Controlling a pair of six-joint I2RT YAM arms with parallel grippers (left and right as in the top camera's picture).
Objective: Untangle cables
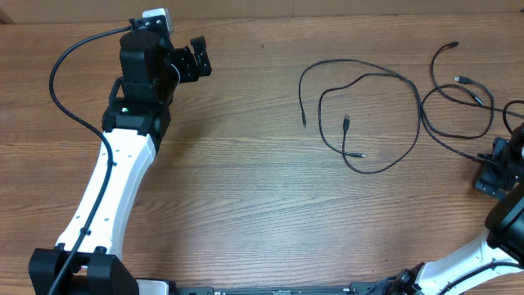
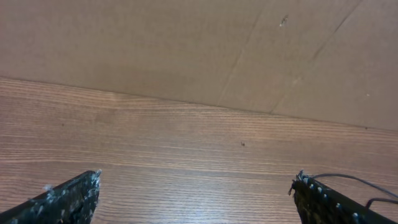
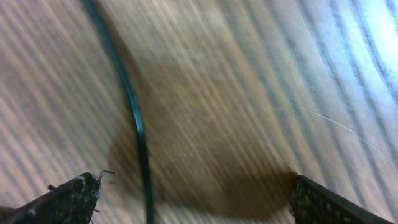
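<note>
Looking down from overhead, the cables [image 1: 418, 102] lie in loose open loops on the right half of the table [image 1: 246, 172], one large loop and another farther right. They seem to cross where the loops meet, so the separating looks partly done at best. The left claw [image 1: 195, 61] hangs at the far left, well apart from them. The right claw [image 1: 494, 172] sits at the right edge, near the closest loop. In the left wrist view, its fingers stand apart over bare wood. In the blurred right wrist view, the fingers are spread with one strand [image 3: 138, 134] running below, gripping nothing.
</note>
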